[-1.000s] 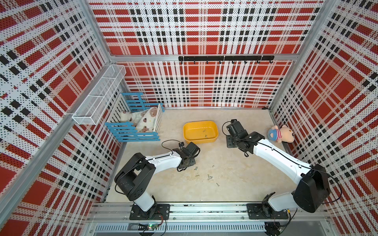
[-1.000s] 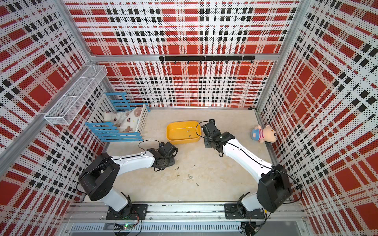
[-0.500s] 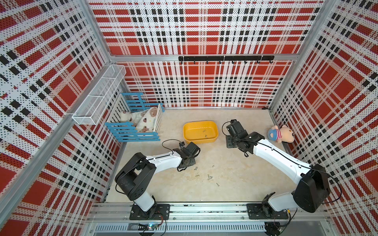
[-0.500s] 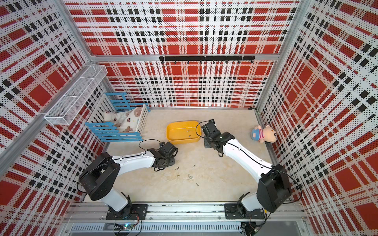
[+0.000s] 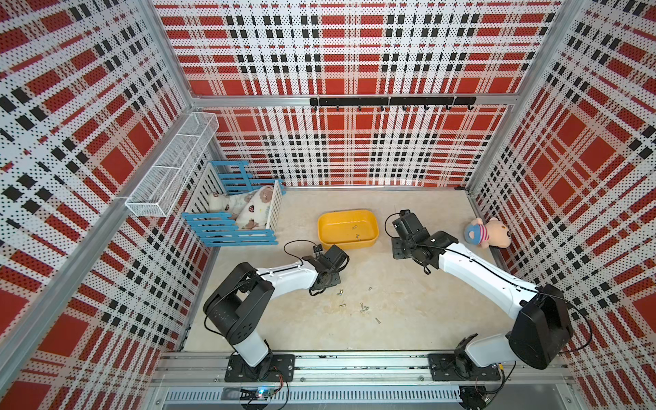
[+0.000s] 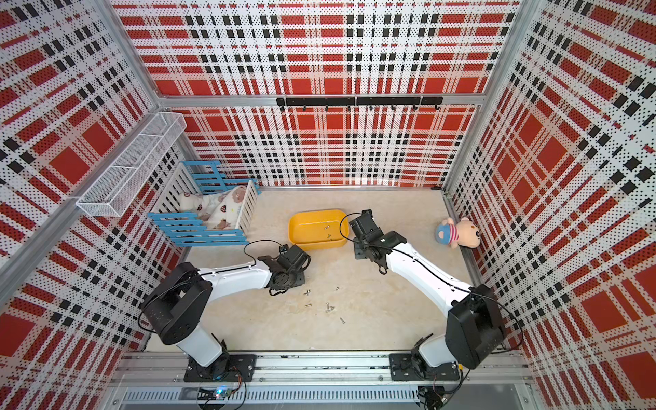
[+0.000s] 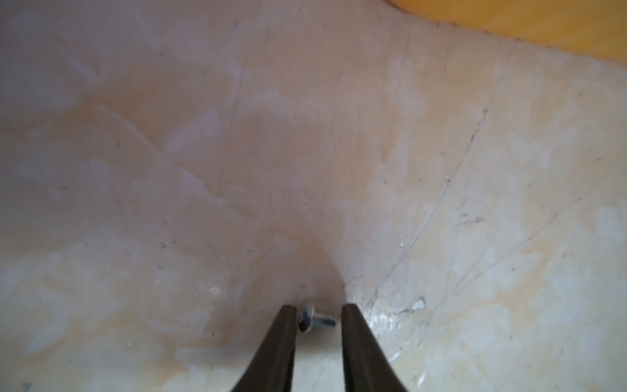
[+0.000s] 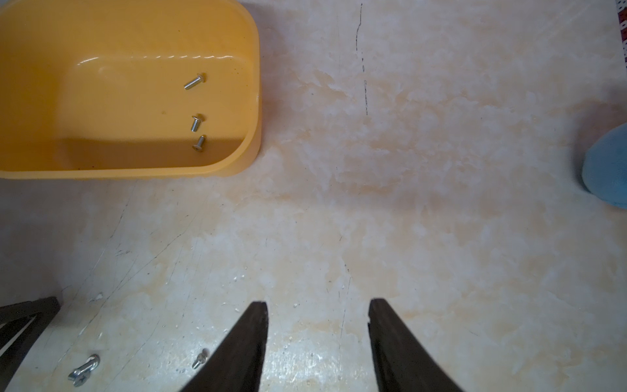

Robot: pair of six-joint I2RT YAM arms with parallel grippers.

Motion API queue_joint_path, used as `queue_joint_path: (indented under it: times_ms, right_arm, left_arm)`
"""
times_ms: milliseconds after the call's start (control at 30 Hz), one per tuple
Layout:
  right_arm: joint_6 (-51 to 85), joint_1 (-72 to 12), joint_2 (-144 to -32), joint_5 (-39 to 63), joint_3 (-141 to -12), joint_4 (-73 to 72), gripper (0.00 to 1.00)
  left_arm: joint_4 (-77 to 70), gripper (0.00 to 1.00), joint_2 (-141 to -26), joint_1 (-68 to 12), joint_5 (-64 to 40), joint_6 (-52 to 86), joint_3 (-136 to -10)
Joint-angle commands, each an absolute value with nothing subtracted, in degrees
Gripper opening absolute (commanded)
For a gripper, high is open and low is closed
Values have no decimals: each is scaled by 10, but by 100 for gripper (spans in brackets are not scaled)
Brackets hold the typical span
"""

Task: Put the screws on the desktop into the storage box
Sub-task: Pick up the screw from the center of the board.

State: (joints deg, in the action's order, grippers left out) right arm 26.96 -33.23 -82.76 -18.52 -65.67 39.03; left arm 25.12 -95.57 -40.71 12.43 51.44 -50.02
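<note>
Screws (image 5: 362, 307): tiny, hard; I judge them light, slick, roll-prone. Several loose on surface (image 5: 408, 319), near centre; three inside storage box (image 8: 256, 101). Left hand (image 7: 319, 306) slightly open, straddling one screw (image 7: 314, 319); I'd pinch its shank. Right hand (image 8: 317, 303) open, empty.

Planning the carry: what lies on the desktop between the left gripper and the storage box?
Nothing. In the left wrist view the desktop is bare from the left gripper, astride one screw, up to the storage box.

No readable text, labels, brands or numbers anywhere
</note>
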Motion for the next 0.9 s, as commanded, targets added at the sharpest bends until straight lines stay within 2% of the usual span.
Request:
queue_joint_path:
  times_ms: [0, 500, 867]
  right_arm:
    - [276, -329, -824, -181, -651, 378, 54]
    - [277, -329, -824, -181, -651, 379, 54]
    - [274, -330, -827, -183, -660, 382, 54]
  left_arm:
    - [305, 29, -986, -413, 98, 511, -466]
    - [314, 22, -974, -416, 108, 511, -476]
    - [430, 20, -889, -417, 166, 504, -578]
